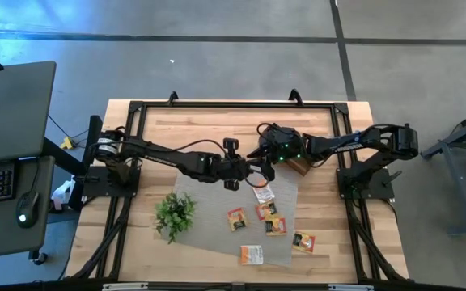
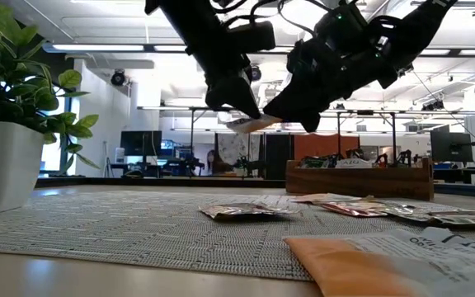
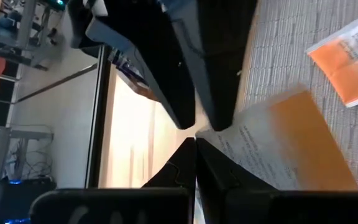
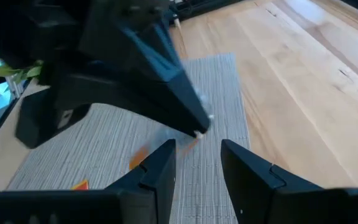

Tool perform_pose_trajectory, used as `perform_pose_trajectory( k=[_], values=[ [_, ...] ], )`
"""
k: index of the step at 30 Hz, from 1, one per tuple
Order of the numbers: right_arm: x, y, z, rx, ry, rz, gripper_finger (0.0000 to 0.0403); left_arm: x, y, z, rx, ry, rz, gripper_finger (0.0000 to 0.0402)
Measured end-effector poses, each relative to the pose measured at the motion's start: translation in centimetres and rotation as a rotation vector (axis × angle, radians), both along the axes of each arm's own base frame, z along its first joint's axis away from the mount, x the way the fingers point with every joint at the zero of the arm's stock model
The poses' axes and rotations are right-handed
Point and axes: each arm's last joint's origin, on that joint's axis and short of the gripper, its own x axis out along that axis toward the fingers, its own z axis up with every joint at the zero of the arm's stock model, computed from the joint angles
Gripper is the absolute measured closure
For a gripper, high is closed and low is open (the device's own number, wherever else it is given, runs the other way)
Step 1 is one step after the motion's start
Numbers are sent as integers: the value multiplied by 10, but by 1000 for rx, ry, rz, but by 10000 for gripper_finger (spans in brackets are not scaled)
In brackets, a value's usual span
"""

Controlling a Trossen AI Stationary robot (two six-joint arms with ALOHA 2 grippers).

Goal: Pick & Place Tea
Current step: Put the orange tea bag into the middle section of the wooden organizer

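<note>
A tea sachet (image 2: 251, 124) hangs in the air above the grey woven mat (image 1: 209, 230), pinched by one edge in the left gripper (image 2: 242, 115), fingers closed tight on it. It looks paper-light, flat and floppy, so an edge pinch is the hold. The right gripper (image 4: 197, 155) waits just beside it, fingers parted and empty. More sachets (image 1: 269, 218) lie scattered on the mat toward the near side. The wooden box (image 2: 357, 179) sits at the right; the potted plant (image 1: 175, 213) stands clear at the left.

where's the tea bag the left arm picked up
In the low view the sachet hangs above the grey mat, pinched in the left gripper, with the right gripper close beside it.
</note>
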Motion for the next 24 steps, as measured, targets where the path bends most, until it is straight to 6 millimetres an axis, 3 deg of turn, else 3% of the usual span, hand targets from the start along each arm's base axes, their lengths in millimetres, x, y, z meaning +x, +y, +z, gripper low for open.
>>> perform_pose_trajectory(
  k=[11, 21, 24],
  values=[
    [0, -1, 0, -54, -2, -10, 290, 3, 5, 2, -25, -23, -25, 401],
    [0, 0, -1, -114, 8, 33, 385, 4, 5, 3, -28, -30, -58, 401],
    [-1, -1, -2, -148, 13, 23, 397, 5, 5, 4, -29, -31, -58, 401]
  ],
)
